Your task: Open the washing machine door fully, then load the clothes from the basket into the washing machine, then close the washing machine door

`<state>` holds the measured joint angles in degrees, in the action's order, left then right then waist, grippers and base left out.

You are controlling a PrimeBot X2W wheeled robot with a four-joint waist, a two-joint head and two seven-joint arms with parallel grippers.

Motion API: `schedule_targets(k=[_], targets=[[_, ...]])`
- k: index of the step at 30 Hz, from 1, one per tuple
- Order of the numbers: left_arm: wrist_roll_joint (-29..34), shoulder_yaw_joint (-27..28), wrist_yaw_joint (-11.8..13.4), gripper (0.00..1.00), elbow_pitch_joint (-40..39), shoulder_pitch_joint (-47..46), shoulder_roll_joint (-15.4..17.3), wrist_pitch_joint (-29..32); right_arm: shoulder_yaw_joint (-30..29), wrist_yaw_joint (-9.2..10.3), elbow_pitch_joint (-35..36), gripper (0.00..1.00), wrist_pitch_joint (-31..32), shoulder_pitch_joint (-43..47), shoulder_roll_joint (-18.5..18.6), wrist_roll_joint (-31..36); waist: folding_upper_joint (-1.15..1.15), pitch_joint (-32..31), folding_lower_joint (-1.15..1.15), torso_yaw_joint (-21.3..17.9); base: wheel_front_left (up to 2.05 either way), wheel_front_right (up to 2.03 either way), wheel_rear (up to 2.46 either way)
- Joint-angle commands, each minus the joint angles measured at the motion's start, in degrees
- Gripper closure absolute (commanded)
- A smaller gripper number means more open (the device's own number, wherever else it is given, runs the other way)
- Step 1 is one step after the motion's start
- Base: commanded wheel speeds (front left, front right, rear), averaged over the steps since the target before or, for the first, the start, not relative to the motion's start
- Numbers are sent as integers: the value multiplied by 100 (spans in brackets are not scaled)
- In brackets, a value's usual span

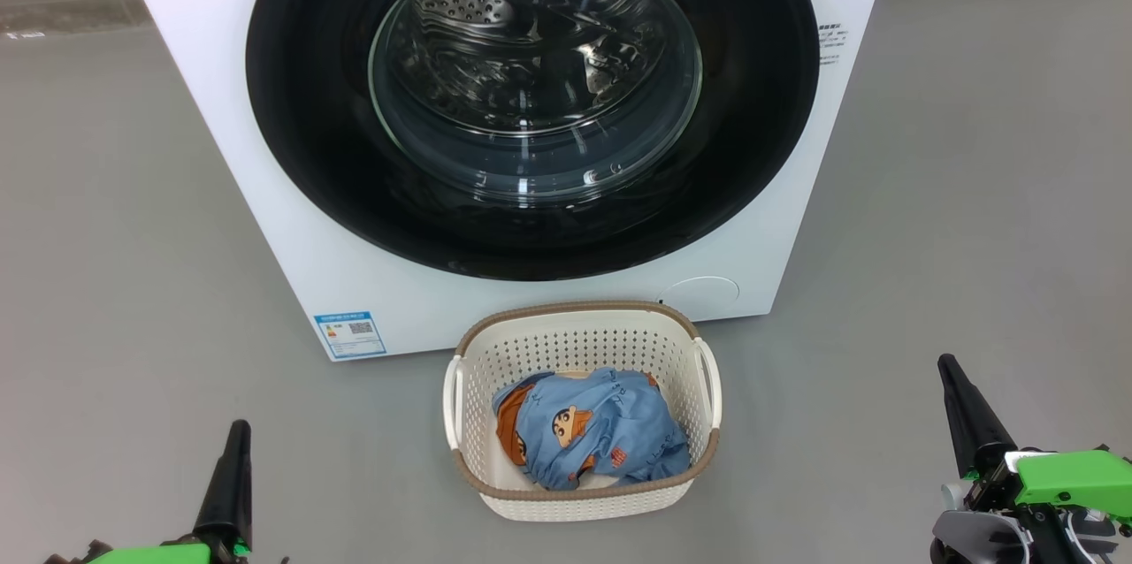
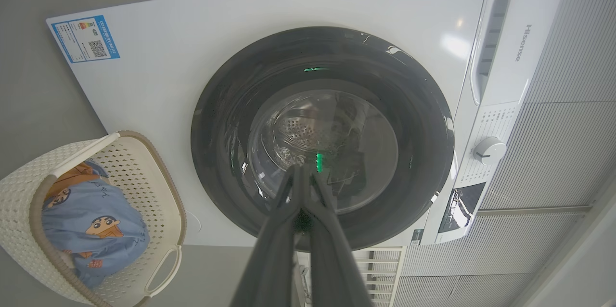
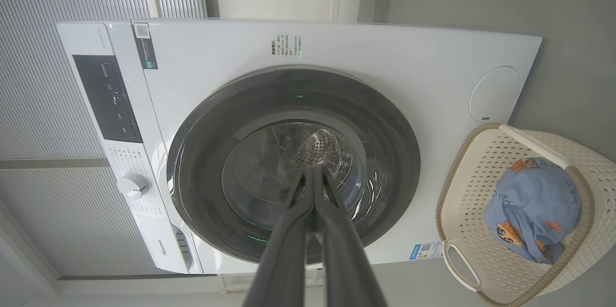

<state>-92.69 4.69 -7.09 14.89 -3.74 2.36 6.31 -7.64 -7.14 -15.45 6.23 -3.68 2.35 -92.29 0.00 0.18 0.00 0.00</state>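
The white washing machine [image 1: 292, 219] stands ahead, its round black door [image 1: 309, 148] shut flat against the front, the steel drum visible through the glass porthole. On the floor in front sits the cream basket [image 1: 584, 330] with light blue cartoon-print clothes [image 1: 588, 436] inside. My left gripper [image 1: 237, 431] is at the lower left, shut and empty, well short of the basket. My right gripper [image 1: 948, 362] is at the lower right, also shut and empty. In both wrist views the fingertips [image 2: 302, 168] [image 3: 313, 171] meet, pointing at the door [image 2: 226, 119] [image 3: 202, 153].
Grey floor [image 1: 973, 193] spreads on both sides of the machine and around the basket. A blue energy label [image 1: 349, 334] sits at the machine's lower left, a round cover [image 1: 703, 292] at its lower right. The control panel and dial [image 3: 132, 185] are at the top.
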Motion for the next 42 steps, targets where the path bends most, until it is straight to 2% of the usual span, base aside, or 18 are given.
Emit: schedule_targets(k=[1, 8, 9, 15, 19, 24, 42], targets=[[51, 182, -40, 100, -86, -245, 52, 16, 114, -35, 143, 100, 24, -250, 53, 11, 0, 0, 0, 0, 0, 0, 0], [51, 182, -40, 100, -86, -245, 52, 16, 114, -35, 143, 100, 24, -250, 53, 11, 0, 0, 0, 0, 0, 0, 0], [0, 0, 0, 0, -1, -1, 0, 0, 0, 0, 1, 0, 0, -1, 0, 0, 0, 0, 0, 0, 0, 0, 0], [5, -39, 8, 0, 137, 98, -37, -25, 13, -1, -171, 0, -12, 103, -56, 14, 0, 1, 1, 0, 0, 0, 0], [10, -70, 6, 0, 99, 81, -34, -65, 17, -2, -134, 0, -26, 86, -45, 25, 0, -11, 13, 2, 0, 0, 0], [-1, -109, 4, 0, 54, 64, -31, -105, 21, -3, -83, 0, -39, 69, -29, 35, 0, 0, 0, 5, 0, 0, 0], [178, -170, -2, 0, 30, -47, 5, -425, 139, -8, -82, 0, -284, -50, 135, 488, 0, -3, 0, 18, 0, 0, 0]])
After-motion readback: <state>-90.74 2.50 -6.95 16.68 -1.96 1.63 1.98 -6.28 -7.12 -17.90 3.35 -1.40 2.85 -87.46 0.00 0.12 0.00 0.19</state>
